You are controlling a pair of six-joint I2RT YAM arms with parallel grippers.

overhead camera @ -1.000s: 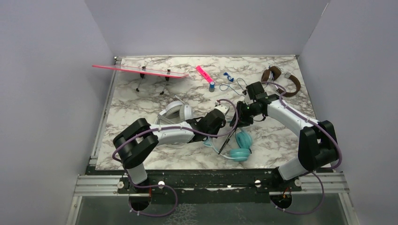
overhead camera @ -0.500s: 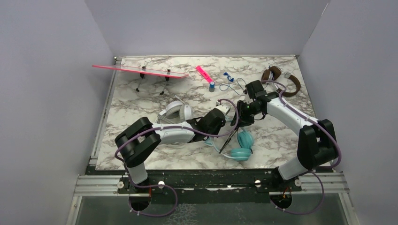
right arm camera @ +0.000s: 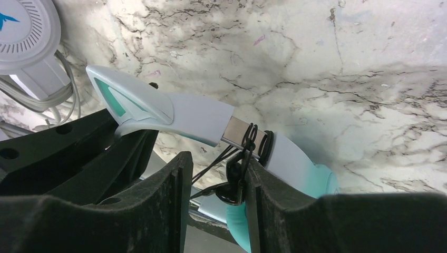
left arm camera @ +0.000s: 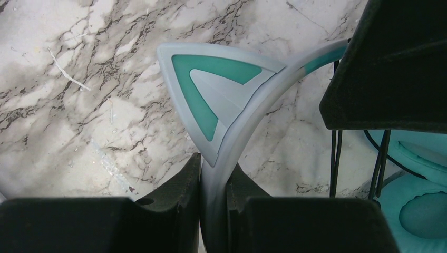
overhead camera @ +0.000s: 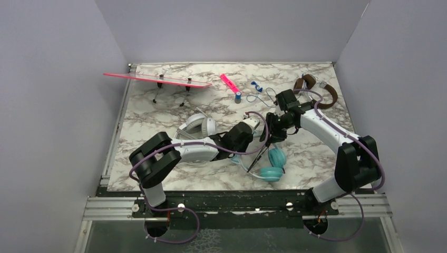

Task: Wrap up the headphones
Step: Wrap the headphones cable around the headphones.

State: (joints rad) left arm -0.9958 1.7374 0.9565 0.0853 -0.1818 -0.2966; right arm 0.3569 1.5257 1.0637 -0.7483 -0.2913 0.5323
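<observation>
Spreading since a second ago, the right gripper [right arm camera: 217,164] now has its jaws partly apart, and the left arm's elbow has edged slightly toward the middle of the marble table [overhead camera: 153,113]. A black cord [right arm camera: 237,176] hangs in the gap between the right fingers, lying against one finger without being pinched by both. Just above them the cord loops around the headband of the teal headphones [overhead camera: 271,164].

The left gripper [left arm camera: 213,176] is clamped tight on that grey headband, right below a grey-and-teal cat ear [left arm camera: 221,89] that points away from the wrist camera.

From overhead, the teal set lies near the centre of the table between the two grippers, with its ear cups toward the near edge, beside the right arm. The white-grey headphones [overhead camera: 200,125] lie just behind the left forearm, and one cup with a blue logo shows at the corner of the right wrist view. The brown headphones [overhead camera: 319,89] sit well apart at the far right. A pink highlighter [overhead camera: 229,83] lies at the back.
</observation>
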